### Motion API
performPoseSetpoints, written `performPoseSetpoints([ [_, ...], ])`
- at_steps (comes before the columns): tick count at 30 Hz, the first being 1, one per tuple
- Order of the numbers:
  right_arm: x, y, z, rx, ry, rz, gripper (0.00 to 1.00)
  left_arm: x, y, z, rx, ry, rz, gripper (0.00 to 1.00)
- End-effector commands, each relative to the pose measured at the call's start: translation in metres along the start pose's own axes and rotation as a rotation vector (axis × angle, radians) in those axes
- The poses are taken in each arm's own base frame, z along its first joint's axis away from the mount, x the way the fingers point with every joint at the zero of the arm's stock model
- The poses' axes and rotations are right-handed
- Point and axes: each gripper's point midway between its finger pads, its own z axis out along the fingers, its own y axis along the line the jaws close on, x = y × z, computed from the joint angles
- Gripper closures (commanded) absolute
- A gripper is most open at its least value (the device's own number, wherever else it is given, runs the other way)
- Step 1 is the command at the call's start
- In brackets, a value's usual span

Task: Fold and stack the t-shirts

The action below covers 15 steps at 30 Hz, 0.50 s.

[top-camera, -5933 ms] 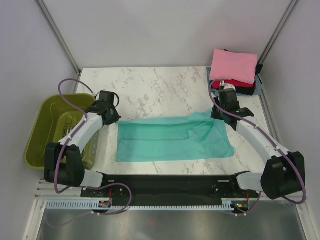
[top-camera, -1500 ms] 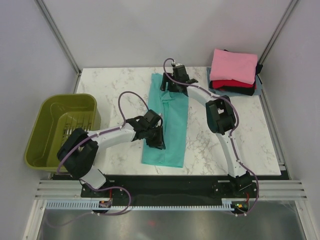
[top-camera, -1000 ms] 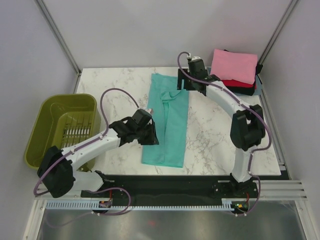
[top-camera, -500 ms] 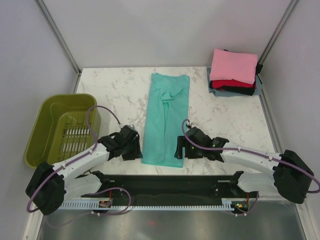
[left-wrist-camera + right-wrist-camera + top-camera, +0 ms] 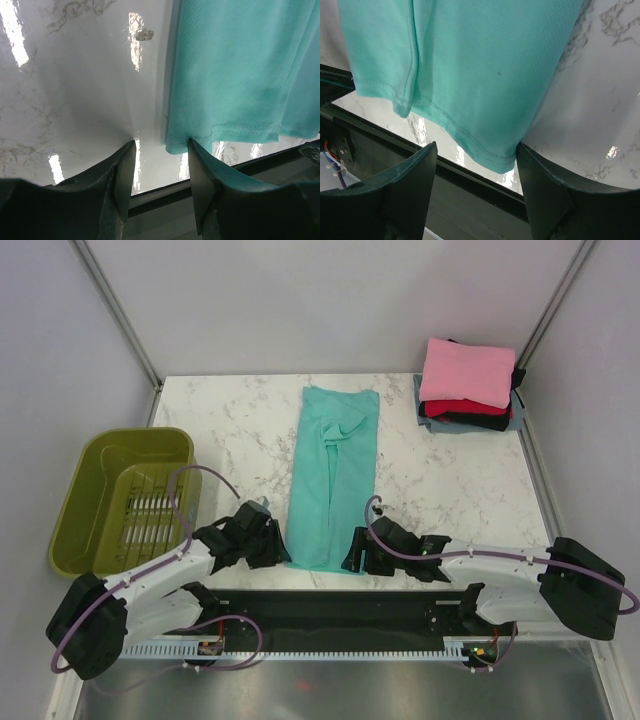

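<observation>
Left gripper (image 5: pixel 270 545) and right gripper (image 5: pixel 352 552) both sat low at the near edge of the marble table (image 5: pixel 230 430), one at each near corner of the shirt, jaws parted and nothing pinched in either. Off to the left stood the olive basket (image 5: pixel 78 502), out of the business. Down the middle of the table lay the teal t-shirt (image 5: pixel 335 470), already folded into a long narrow strip running from the far side towards the arms, flat on the marble. At the far right corner was the stack (image 5: pixel 468 390) of finished shirts, a pink shirt (image 5: pixel 468 368) on top. Seen from the wrists, the hem (image 5: pixel 240 132) lay just ahead of the open fingers, its corners at or between the tips. To my eye, the step was the crosswise fold: each gripper needed to close on its hem corner, then both lift together and carry that end over towards the collar.
</observation>
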Motion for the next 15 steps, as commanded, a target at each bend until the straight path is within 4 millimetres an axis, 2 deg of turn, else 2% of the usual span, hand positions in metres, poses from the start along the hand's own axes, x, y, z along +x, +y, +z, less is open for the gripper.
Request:
performPoseSetpoints([
  [1,0.002,-0.012,0.01,0.037,-0.018,0.032,0.28,-0.009,-0.012,0.0,0.056,-0.047,-0.027,0.46],
  [7,0.006,-0.024,0.008,0.052,-0.022,0.038,0.32,-0.013,-0.023,-0.017,0.112,-0.069,-0.04,0.46],
  [11,0.007,-0.026,0.007,0.059,-0.022,0.038,0.33,-0.021,-0.025,-0.04,0.11,-0.109,-0.039,0.47],
  [15,0.008,-0.027,0.009,0.067,-0.016,0.031,0.33,-0.027,-0.027,-0.042,0.119,-0.143,-0.026,0.42],
])
